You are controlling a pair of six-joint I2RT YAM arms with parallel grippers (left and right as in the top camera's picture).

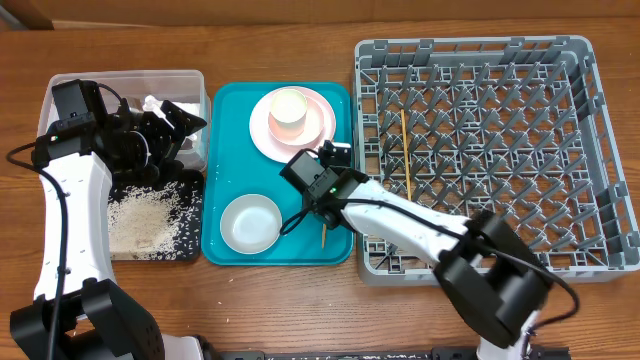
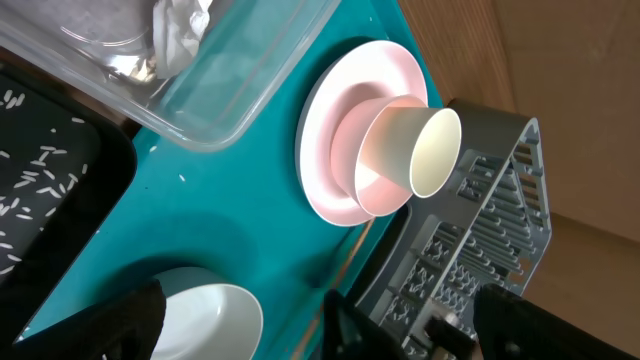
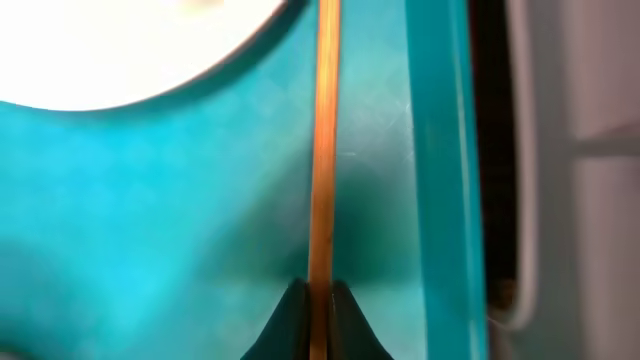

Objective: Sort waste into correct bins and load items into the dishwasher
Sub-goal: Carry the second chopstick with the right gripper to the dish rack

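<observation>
My right gripper (image 1: 325, 212) (image 3: 320, 295) is shut on a thin wooden chopstick (image 3: 325, 130) low over the right edge of the teal tray (image 1: 225, 130); the stick's tip (image 1: 324, 238) pokes out below the fingers. A second chopstick (image 1: 405, 150) lies in the grey dish rack (image 1: 590, 150). The cream cup (image 1: 289, 108) (image 2: 410, 150) sits in the pink bowl on the pink plate (image 1: 322, 125) (image 2: 320, 170). One white bowl (image 1: 250, 222) (image 2: 220, 315) sits at the tray's front. My left gripper (image 1: 178, 140) (image 2: 325, 325) is open and empty over the clear tub (image 1: 60, 85).
The clear tub holds crumpled napkins (image 1: 160, 103) (image 2: 175, 35). The black tray (image 1: 190, 215) (image 2: 60, 190) in front of it holds rice grains (image 1: 140, 215). The rack wall (image 3: 590, 200) stands just right of the teal tray's rim. Bare wooden table lies in front.
</observation>
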